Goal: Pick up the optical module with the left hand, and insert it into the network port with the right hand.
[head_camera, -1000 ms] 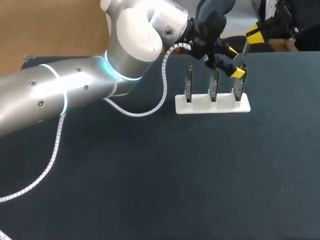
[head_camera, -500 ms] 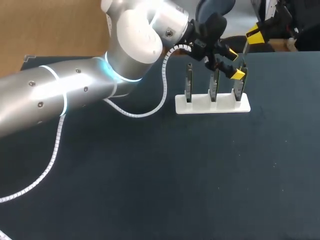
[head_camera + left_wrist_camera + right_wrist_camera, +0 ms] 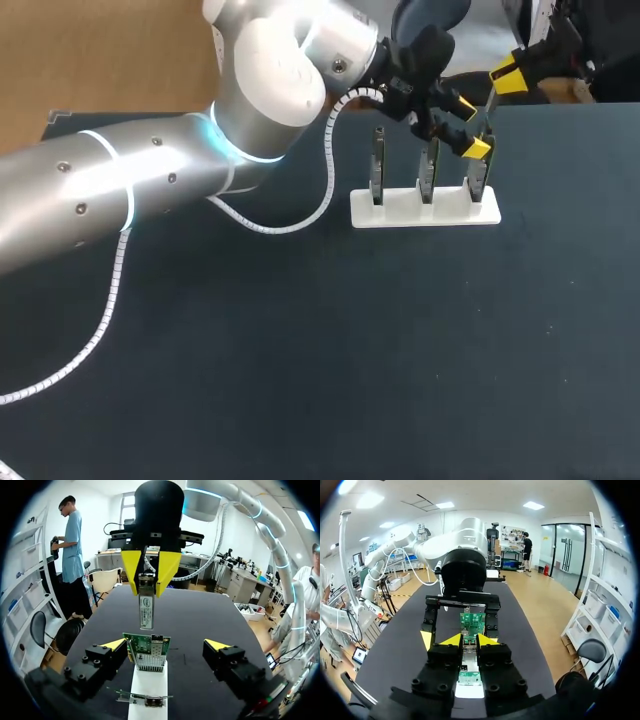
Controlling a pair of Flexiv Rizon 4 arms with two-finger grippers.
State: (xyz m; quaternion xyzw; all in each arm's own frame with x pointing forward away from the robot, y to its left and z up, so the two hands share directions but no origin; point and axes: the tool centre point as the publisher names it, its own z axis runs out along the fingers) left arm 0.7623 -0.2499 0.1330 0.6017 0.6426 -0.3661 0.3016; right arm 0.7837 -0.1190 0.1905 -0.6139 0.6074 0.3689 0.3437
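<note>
A white stand (image 3: 425,210) holds three upright network cards; the rightmost card (image 3: 478,178) is green (image 3: 148,652) in the left wrist view. My left gripper (image 3: 470,125) is open, its yellow tips on either side of that card (image 3: 166,645) and apart from it. My right gripper (image 3: 508,78) hangs just above and beyond the card, shut on the slim silver optical module (image 3: 146,605), which points down at the card's top edge. In the right wrist view the module (image 3: 469,652) sits between my own yellow tips (image 3: 469,640), with the card (image 3: 472,621) ahead.
The dark table (image 3: 350,350) stretches wide in front of the stand. My left arm (image 3: 150,180) and its white coiled cable (image 3: 325,190) cross the table's left and back. The other two cards (image 3: 376,165) stand to the left on the stand.
My right gripper has shifted slightly with the module in it. The left arm and the stand have not moved.
</note>
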